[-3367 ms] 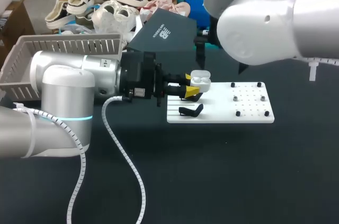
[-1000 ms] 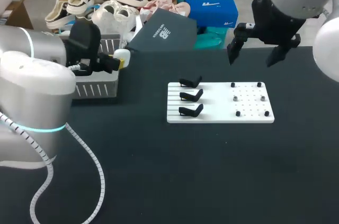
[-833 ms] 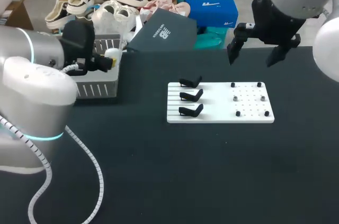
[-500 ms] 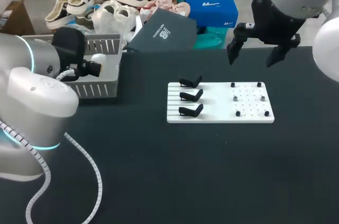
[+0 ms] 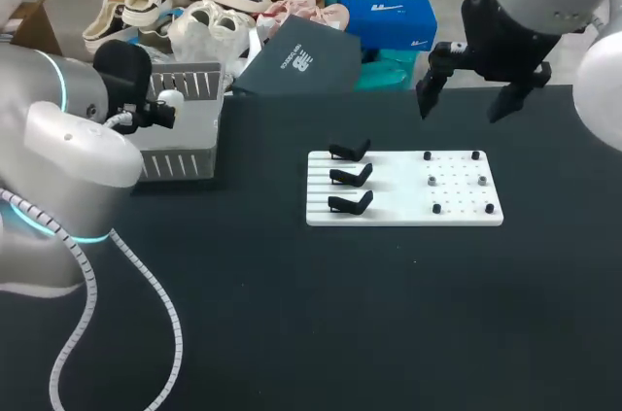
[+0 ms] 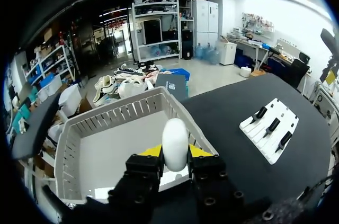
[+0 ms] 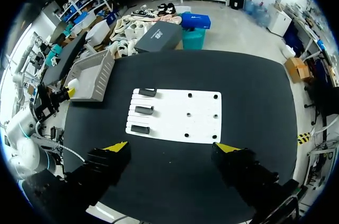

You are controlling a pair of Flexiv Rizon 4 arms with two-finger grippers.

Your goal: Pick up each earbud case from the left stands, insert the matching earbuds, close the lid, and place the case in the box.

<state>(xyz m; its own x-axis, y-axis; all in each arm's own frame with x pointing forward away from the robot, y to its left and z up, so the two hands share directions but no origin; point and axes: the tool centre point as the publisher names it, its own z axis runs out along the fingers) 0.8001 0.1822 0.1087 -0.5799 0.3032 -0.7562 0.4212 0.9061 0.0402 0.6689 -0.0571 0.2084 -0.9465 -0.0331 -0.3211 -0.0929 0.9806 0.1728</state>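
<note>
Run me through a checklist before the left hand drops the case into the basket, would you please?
1. Left hand shut on earbud case: ok.
2. Case lid closed, no gap showing: ok.
3. Case held over the basket: ok.
4. Landing spot free: ok.
5. Right hand open and well away from the basket: ok.
6. Stands all empty: ok.

Case (image 6: 175,142) between fingers of left gripper (image 6: 175,156), over box (image 6: 127,112), by its near wall. Board (image 5: 457,192) on table (image 5: 389,314), well apart, off to that gripper's right. Three stands (image 5: 350,178) in a row on board's box-side end. Right gripper (image 7: 172,147) above table, board ahead of it.
</note>
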